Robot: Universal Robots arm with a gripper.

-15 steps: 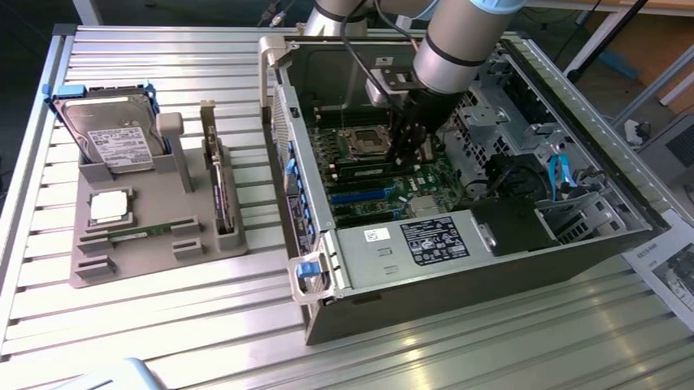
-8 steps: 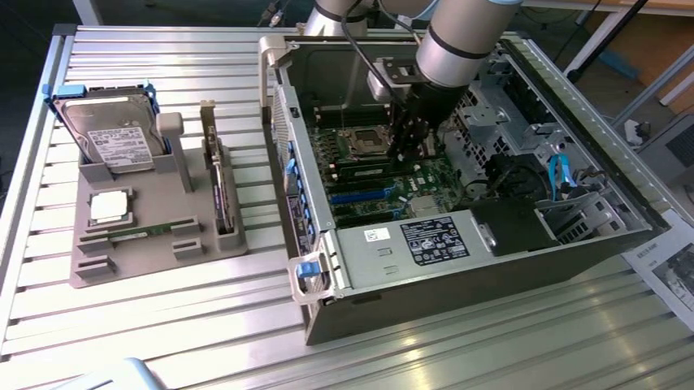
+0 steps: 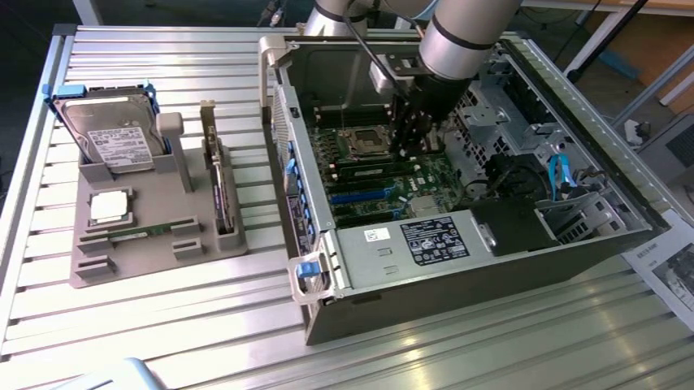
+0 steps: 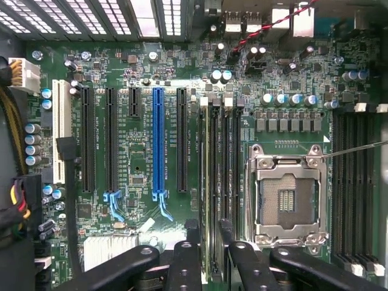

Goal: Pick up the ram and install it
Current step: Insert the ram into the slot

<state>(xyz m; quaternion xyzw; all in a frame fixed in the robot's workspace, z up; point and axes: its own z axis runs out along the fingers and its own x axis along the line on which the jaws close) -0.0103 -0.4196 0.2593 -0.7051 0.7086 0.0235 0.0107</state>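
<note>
Claw (image 4: 209,235) sits low over the motherboard (image 4: 139,151), inside the open PC case (image 3: 456,268). Jaws stand apart, released; a dark gap shows on each side of the stick, so I judge no pinch.

The ram (image 4: 209,157) lies directly beneath the claw, between the two fingertips (image 4: 193,229). It is seen edge-on in the memory slot farthest from the empty CPU socket (image 4: 286,200). Its long axis runs straight out from the claw, parallel to the neighbouring slots and to the socket's side. Whether it is fully seated: cannot tell.

Appearance: thin green board edge, narrow, pale latch at the far end.

Spare stick (image 3: 141,233) stands on edge in the grey fixture (image 3: 162,203) on the desk (image 3: 130,325), well apart from the claw, outside the case.
</note>
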